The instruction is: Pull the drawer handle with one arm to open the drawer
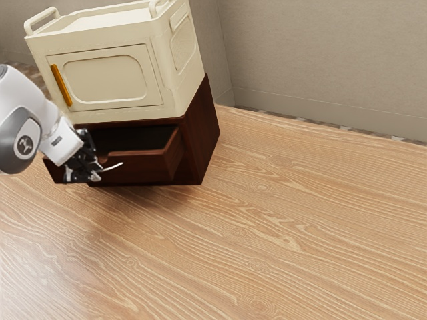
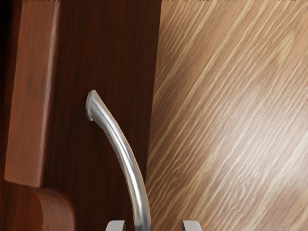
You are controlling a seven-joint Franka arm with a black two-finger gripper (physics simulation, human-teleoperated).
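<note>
Where the bench (image 1: 287,233) runs back toward its far edge, a dark brown cabinet (image 1: 199,137) stands with its drawer (image 1: 143,168) partly pulled out, so that the dark hollow inside is in sight from above. The front of the drawer has a rounded dip cut into its top edge, and below that dip its handle (image 2: 130,159), a thin, curved bar of shiny metal, stands out from the outer face. The white arm (image 1: 21,117) comes in from the exterior view's left, and the black gripper (image 1: 92,175) is at the handle, low beside the drawer front. In the wrist view the two fingertips of the gripper (image 2: 154,225) stand apart, with the handle between them; there it lies nearer one fingertip than the other, with a gap on either side, so the gripper is wide and has no hold on the bar. One end of the handle meets the drawer front beyond the fingertips, and from there it bows outward past the drawer's lower edge, over the bench as seen from the hand. On top of the cabinet sits a cream box (image 1: 117,113) with a yellow strip (image 1: 61,85) along one side edge of its door panel.
</note>
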